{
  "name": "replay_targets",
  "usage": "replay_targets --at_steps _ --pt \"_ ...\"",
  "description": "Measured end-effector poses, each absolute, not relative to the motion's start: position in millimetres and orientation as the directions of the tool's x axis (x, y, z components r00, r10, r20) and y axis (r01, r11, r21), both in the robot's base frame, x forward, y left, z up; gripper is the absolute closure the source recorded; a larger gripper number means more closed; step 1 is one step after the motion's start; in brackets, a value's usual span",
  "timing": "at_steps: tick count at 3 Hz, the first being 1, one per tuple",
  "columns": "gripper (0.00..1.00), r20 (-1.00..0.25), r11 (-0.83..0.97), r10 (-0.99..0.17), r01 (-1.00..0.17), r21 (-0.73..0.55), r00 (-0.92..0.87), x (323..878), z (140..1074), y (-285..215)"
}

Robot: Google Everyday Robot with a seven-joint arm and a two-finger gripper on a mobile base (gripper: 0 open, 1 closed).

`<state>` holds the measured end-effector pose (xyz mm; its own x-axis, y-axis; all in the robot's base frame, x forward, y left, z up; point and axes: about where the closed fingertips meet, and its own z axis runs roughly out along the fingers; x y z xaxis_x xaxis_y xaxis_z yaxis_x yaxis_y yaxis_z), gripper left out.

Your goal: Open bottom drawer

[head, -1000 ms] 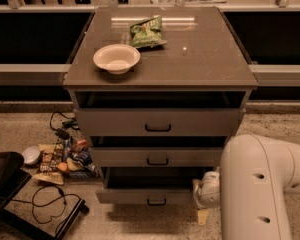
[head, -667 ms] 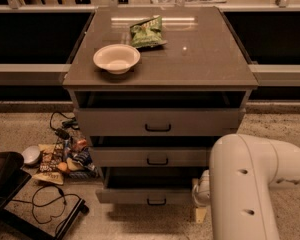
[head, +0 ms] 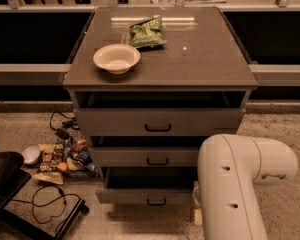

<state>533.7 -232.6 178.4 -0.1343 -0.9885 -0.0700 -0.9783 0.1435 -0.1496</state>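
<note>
While arm [head: 234, 184] hides end effector, bowl [head: 116, 58] tops cabinet [head: 205, 59].

The white arm [head: 240, 184] blocks the right of the bottom drawer [head: 130, 196], hiding the hand; floor clutter [head: 60, 159] crowds its left.

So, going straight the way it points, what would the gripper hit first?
Cannot tell: the gripper is hidden behind the arm, low by the right end of the bottom drawer. Probably that drawer.

Dim warm light, glare on the cabinet top [head: 205, 59], shadowed drawer gaps [head: 160, 100]; claw hidden behind arm [head: 235, 184].
</note>
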Motion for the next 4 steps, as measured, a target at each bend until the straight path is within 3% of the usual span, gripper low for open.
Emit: replay_targets --at_steps 1,2,4 --pt "0.16 -0.024 0.131 -0.991 -0.983 -0.127 -0.129 525 178 -239" --pt "0.47 0.054 0.155 -0.986 -0.987 -0.042 -0.157 490 165 -261" --pt "0.94 0.054 0.155 -0.986 -0.987 -0.042 -0.157 490 171 -261"
